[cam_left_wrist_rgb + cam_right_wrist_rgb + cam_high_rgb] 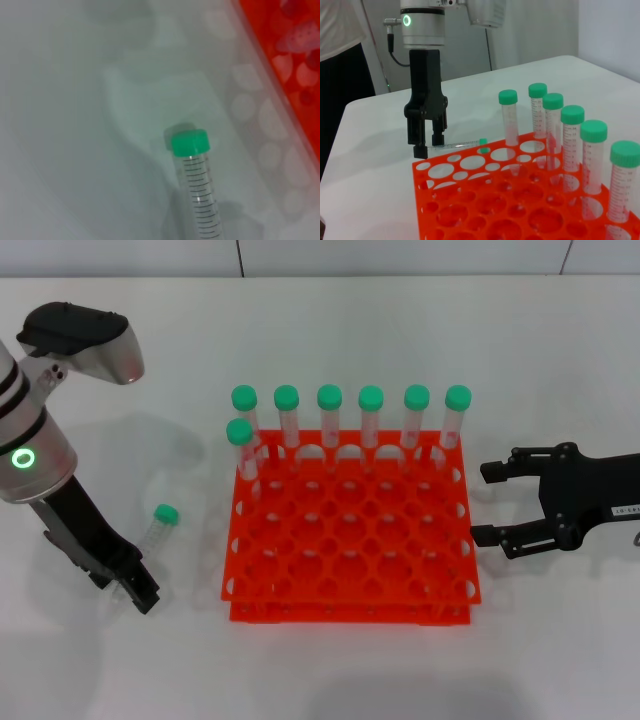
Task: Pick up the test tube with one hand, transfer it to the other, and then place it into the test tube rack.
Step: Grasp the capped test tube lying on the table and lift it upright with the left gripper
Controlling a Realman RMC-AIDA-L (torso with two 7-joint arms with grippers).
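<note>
The test tube [158, 526], clear with a green cap, lies on the white table left of the orange-red test tube rack [350, 612]. My left gripper [125, 588], on the arm with the green ring, points down at the tube's capless end, one finger on each side and a wide gap left. The right wrist view shows this left gripper [430, 146] astride the tube [460, 145] behind the rack [445, 176]. In the left wrist view the tube [197, 185] fills the middle, beside the rack [295, 60]. My right gripper [480, 504], with a white label, hovers open right of the rack.
Several green-capped tubes [329, 397] stand upright in the rack's back row, with one more [239, 431] in the second row at the left. A person in a white top [340, 25] stands behind the table's far left side.
</note>
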